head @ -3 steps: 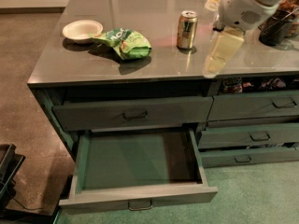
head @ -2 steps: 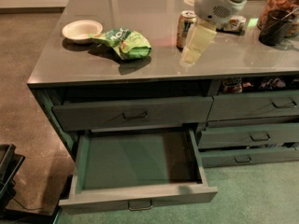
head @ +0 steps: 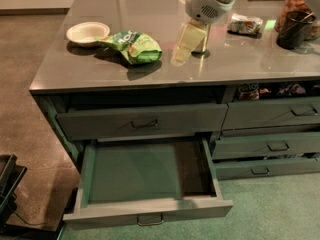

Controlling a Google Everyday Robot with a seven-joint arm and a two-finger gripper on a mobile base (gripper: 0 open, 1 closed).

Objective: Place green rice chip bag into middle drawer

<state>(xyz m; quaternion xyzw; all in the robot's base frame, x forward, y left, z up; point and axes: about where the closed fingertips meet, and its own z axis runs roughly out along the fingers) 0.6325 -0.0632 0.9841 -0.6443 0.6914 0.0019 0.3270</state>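
The green rice chip bag lies crumpled on the grey countertop, left of centre, next to a bowl. The middle drawer is pulled out wide below the counter's left half; its green inside holds nothing and its dark wire handle sits at the front centre. My gripper hangs from the white arm over the counter, a short way to the right of the bag and not touching it. Nothing shows in its hold.
A cream bowl sits left of the bag. A small grey-white packet and a dark container stand at the right back. A shut drawer is above the open one; narrower drawers stack at the right.
The arm and gripper have swung left across the counter, from the right side toward the green bag, and now cover the can. The bag and the drawer have not moved.
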